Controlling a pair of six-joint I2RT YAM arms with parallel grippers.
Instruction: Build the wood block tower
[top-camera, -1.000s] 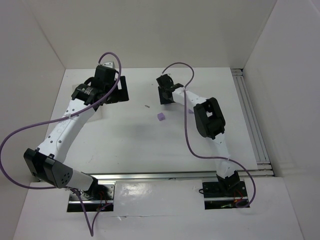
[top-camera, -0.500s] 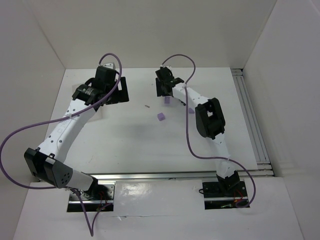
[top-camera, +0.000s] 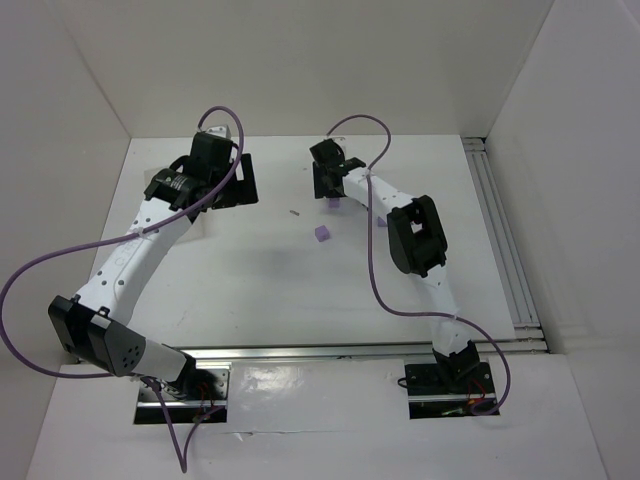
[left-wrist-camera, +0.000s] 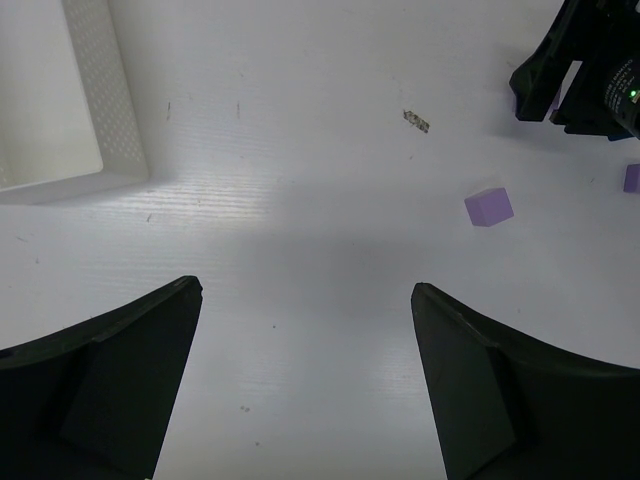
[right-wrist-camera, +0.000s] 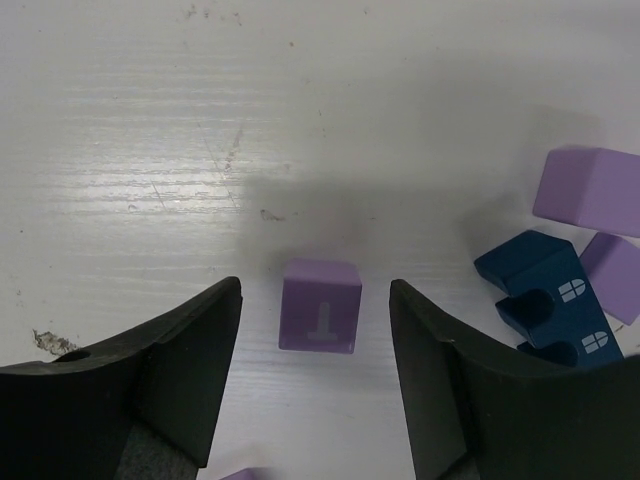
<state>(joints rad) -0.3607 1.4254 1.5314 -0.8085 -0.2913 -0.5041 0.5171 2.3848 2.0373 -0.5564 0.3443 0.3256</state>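
My right gripper (right-wrist-camera: 315, 290) is open, low over the table, with a light purple block (right-wrist-camera: 320, 305) bearing a T mark standing free between its fingers. To the right lie a dark blue block (right-wrist-camera: 548, 298) and two more light purple blocks (right-wrist-camera: 590, 190). In the top view the right gripper (top-camera: 325, 183) is at the far middle, with one purple block (top-camera: 334, 203) beside it and another (top-camera: 322, 233) nearer. My left gripper (left-wrist-camera: 305, 288) is open and empty over bare table; it sits at the far left in the top view (top-camera: 238, 188). A purple block (left-wrist-camera: 489, 207) lies ahead to its right.
A translucent white box (left-wrist-camera: 60, 110) stands at the far left, ahead of the left gripper. White walls close in the table on three sides. A metal rail (top-camera: 503, 235) runs along the right edge. A small dark speck (top-camera: 294, 212) lies on the table.
My right gripper has risen slightly over the purple block beneath it. The left arm has not moved.
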